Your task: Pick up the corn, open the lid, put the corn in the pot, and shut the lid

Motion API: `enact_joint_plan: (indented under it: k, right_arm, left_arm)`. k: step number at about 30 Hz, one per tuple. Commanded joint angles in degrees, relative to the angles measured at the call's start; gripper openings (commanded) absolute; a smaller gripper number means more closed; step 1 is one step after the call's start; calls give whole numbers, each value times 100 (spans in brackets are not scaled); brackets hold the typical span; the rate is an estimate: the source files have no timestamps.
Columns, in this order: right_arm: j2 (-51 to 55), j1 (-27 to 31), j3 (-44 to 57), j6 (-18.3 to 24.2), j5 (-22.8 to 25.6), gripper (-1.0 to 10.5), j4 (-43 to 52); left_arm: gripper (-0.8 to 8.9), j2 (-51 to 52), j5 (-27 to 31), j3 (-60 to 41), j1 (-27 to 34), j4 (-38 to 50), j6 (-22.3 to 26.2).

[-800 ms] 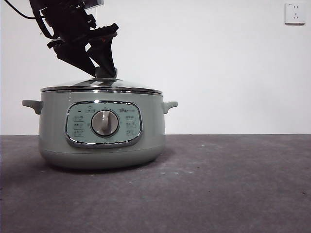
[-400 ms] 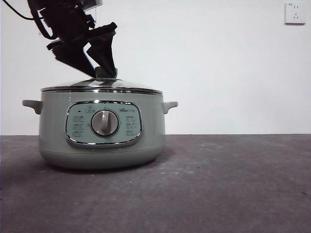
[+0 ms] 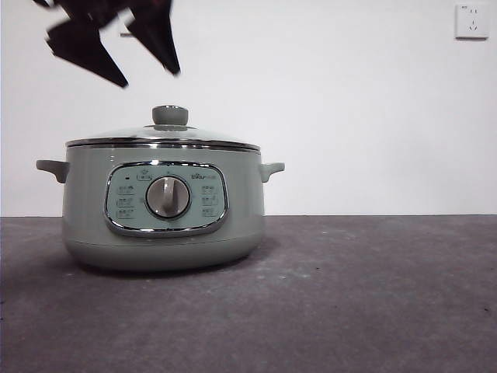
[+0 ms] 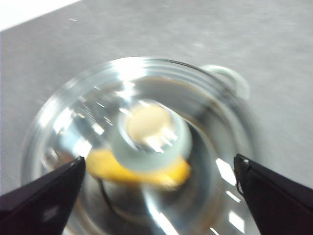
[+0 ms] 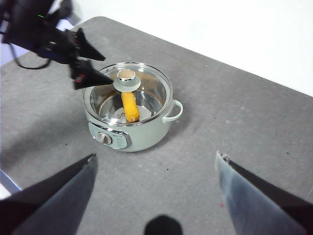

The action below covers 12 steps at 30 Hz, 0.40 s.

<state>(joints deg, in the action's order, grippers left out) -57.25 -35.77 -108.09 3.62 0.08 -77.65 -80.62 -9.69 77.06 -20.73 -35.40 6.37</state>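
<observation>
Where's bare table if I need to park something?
Bare table runs wide beyond the pot's handle side, and in front of its dial. Crowded only above the lid, where the open left gripper hangs.

small brand mark on the pot (image 3: 163,210) control panel (image 3: 165,198) (too small to read), no other legible text

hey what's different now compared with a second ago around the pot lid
The left claw has let go of the lid's knob and risen clear above it, jaws open. A second ago it was down at the knob. The lid stays seated on the pot, which has not moved. The corn lies inside, seen through the glass. The right claw waits open, away from the pot.
</observation>
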Motion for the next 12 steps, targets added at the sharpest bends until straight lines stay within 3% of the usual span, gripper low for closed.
enact_joint_plan:
  k: [1, 12]
  right_arm:
    - [-28, -13, 44, -50, -9, 408, -157]
    - [-70, -17, 680, -50, -243, 408, -157]
  left_arm:
    - [530, 459, -393, 33, 4, -496, -44]
    - [530, 2343, -599, 33, 0, -2479, -195]
